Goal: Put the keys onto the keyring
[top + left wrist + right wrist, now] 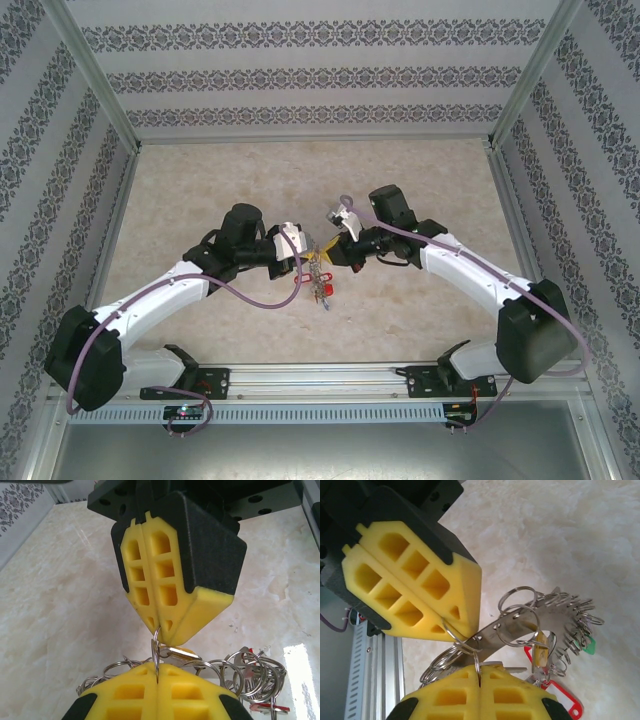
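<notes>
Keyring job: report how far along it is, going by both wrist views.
Done: many small rings already hang from the keyring, with a red tag and a green tag among them. In hand: the left gripper and right gripper are both shut on one split ring between them. Left: I cannot tell whether that ring is fully threaded or whether any keys remain.

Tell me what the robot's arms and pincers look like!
The left arm and right arm are white with black joints, each trailing a purple cable. The left pincer and right pincer have chunky yellow fingers with square holes, backed in black.
</notes>
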Available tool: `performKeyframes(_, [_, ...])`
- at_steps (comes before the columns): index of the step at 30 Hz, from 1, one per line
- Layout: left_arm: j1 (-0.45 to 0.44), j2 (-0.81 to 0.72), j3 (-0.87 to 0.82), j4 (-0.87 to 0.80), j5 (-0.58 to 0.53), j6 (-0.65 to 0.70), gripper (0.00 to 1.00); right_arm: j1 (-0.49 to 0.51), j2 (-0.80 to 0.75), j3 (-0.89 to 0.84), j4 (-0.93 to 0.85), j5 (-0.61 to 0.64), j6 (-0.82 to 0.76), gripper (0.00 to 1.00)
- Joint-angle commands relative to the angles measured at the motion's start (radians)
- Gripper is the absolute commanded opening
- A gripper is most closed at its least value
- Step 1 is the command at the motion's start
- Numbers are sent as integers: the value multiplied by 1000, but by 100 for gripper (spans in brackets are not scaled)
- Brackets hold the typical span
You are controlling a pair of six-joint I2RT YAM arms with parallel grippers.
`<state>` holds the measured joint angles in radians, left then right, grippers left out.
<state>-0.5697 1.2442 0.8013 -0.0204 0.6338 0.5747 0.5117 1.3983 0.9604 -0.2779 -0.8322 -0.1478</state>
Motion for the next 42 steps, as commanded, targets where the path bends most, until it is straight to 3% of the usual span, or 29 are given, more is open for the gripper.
performKeyframes(1, [-25, -39, -11, 69, 44, -6, 0, -25, 22, 17, 19, -31, 39, 0])
performKeyframes(7, [-24, -38, -24, 178, 84, -99, 0, -21, 51, 31, -48, -177, -69, 2])
performKeyframes(11, [-26, -14, -29, 256, 150, -173, 0, -30, 23, 25, -65, -92, -119, 15])
performKeyframes(14, [-28, -7, -14, 231, 173, -151, 0, -57, -24, 17, -87, -62, -173, 18])
performKeyframes(20, [-30, 27, 21, 205, 249, -141, 0, -64, -194, -31, -173, 91, -438, 22])
performKeyframes(26, [-32, 48, 23, 271, 292, -204, 0, -50, -395, -134, -103, 154, -622, 31])
performKeyframes(29, [-33, 62, 30, 288, 316, -226, 0, -29, -421, -138, -101, 165, -628, 30])
performKeyframes(35, [-41, 82, 47, 293, 346, -236, 0, 74, -402, -135, -66, 314, -639, 30])
performKeyframes(42, [-45, 102, 57, 300, 385, -224, 0, 79, -346, -77, -124, 305, -631, 29])
